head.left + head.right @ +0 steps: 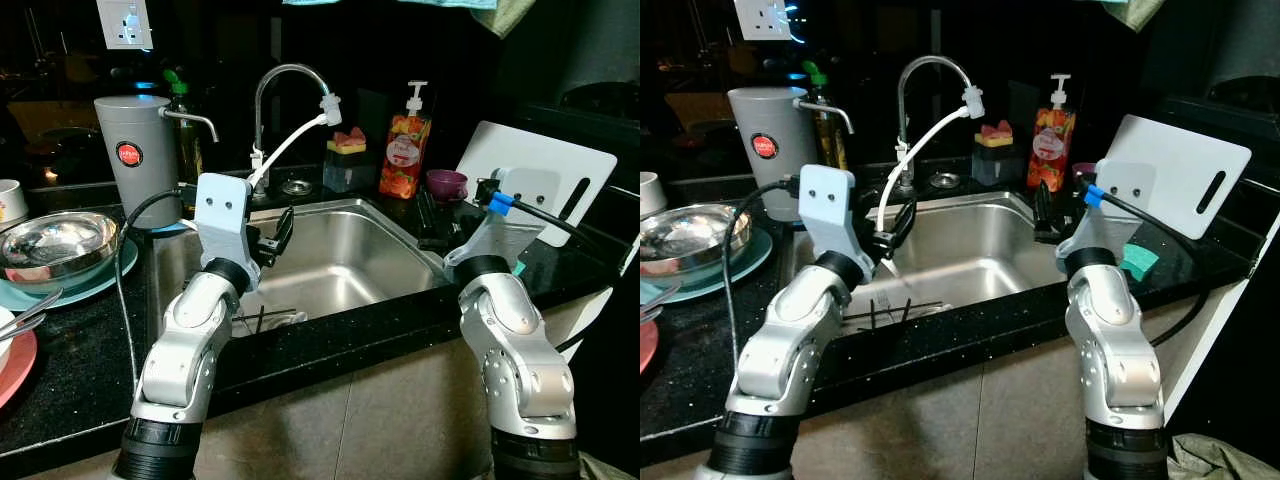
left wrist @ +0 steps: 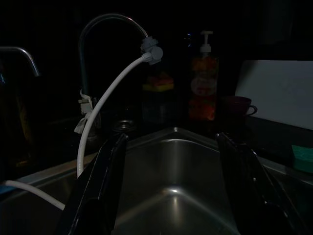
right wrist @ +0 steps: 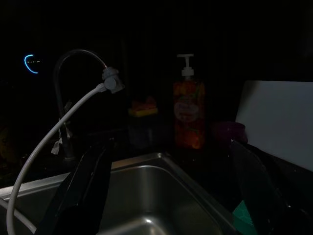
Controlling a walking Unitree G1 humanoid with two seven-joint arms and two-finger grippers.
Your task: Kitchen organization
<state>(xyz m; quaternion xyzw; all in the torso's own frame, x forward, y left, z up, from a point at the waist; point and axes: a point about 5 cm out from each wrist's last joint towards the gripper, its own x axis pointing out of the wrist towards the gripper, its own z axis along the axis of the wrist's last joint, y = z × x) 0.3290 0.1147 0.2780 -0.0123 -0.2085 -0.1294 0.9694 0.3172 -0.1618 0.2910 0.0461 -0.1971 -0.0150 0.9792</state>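
A steel sink (image 1: 345,262) lies before me with a few dark utensils (image 1: 890,308) on its bottom near the front left. My left gripper (image 1: 274,236) hovers over the sink's left side, open, nothing between its fingers (image 2: 105,166). Over the sink's right rim my right gripper (image 1: 432,222) also stands open and empty, its fingers (image 3: 85,181) spread wide. A steel bowl (image 1: 55,245) rests on a teal plate (image 1: 112,268) on the left counter, with a spoon (image 1: 30,305) in front of it.
Behind the sink stand a curved faucet (image 1: 290,75) with a white hose (image 1: 290,145), a sponge holder (image 1: 347,160), an orange soap bottle (image 1: 404,155) and a purple cup (image 1: 446,184). A white cutting board (image 1: 545,175) leans at the right, a green sponge (image 1: 1138,262) below it. A grey jug (image 1: 135,150) stands back left.
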